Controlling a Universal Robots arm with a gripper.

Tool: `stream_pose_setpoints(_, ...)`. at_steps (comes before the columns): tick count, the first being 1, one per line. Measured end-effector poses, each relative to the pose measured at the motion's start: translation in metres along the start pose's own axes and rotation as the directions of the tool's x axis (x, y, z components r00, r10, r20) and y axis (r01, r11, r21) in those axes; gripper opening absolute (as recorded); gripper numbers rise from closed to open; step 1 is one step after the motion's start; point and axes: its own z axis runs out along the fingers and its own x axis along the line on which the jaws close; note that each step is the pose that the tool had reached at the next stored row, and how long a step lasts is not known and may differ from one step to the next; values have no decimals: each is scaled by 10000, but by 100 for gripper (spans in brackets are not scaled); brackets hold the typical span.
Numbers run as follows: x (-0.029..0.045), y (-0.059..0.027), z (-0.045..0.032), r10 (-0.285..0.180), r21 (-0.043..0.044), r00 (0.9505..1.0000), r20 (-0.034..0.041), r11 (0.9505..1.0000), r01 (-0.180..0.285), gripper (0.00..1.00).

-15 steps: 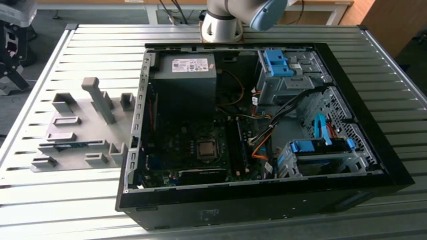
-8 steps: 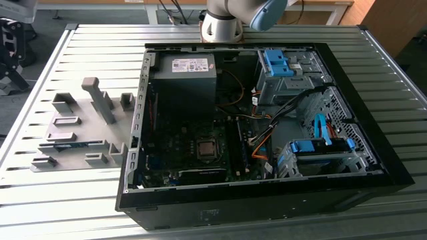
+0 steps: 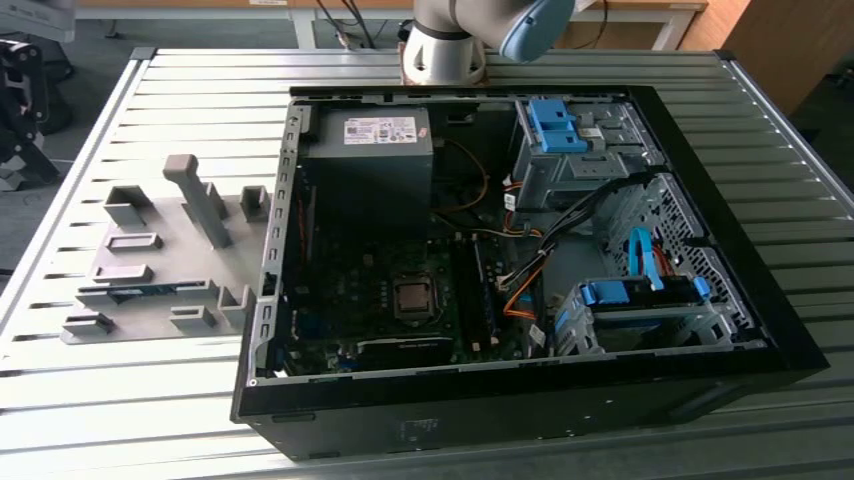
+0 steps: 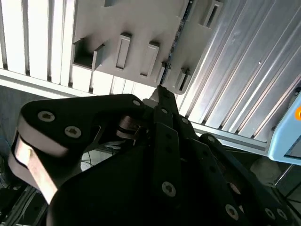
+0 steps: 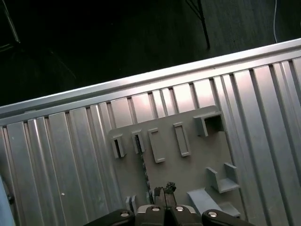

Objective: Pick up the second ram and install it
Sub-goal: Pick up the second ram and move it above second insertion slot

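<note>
The second ram (image 3: 140,291) is a thin bluish-green stick lying in a slot of the grey holder plate (image 3: 160,265), on the exterior view's left, beside the open computer case (image 3: 534,380). In the first wrist view the ram (image 5: 143,172) runs as a narrow dark strip across the holder plate (image 5: 188,174). My gripper (image 5: 162,190) hovers well above it with its tips close to the strip's near end. In the second wrist view the ram (image 4: 175,37) is edge-on, and my gripper (image 4: 160,92) comes to one closed point, holding nothing.
Grey blocks (image 3: 200,195) stand up from the holder plate. Inside the case are the motherboard with long black slots (image 3: 470,300), a power supply (image 3: 367,150), cables and blue drive brackets (image 3: 641,295). The arm's base (image 3: 443,45) stands behind the case. The ribbed table's edge (image 5: 141,82) lies beyond the holder.
</note>
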Motion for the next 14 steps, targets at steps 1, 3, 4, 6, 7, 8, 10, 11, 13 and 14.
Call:
stream_pose_setpoints(1,0,0,6,-179,-4,9998,-5,9998,179,11)
stream_pose_setpoints(3,0,-1,16,-539,-13,9985,-16,9985,539,11)
stream_pose_setpoints(4,1,-1,20,-734,-18,9973,-22,9973,734,11)
stream_pose_setpoints(6,1,-1,30,-1035,-27,9946,-31,9946,1035,11)
stream_pose_setpoints(7,2,-1,36,-1141,-28,9935,-33,9935,1141,11)
stream_pose_setpoints(8,4,0,40,-1232,-31,9924,-36,9924,1232,11)
stream_pose_setpoints(10,8,0,45,-1342,-36,9909,-41,9910,1342,11)
stream_pose_setpoints(11,9,0,46,-1349,-36,9908,-41,9909,1349,11)
stream_pose_setpoints(13,9,0,47,-1352,-35,9908,-40,9908,1352,11)
stream_pose_setpoints(14,9,0,47,-1352,-35,9908,-40,9908,1352,11)
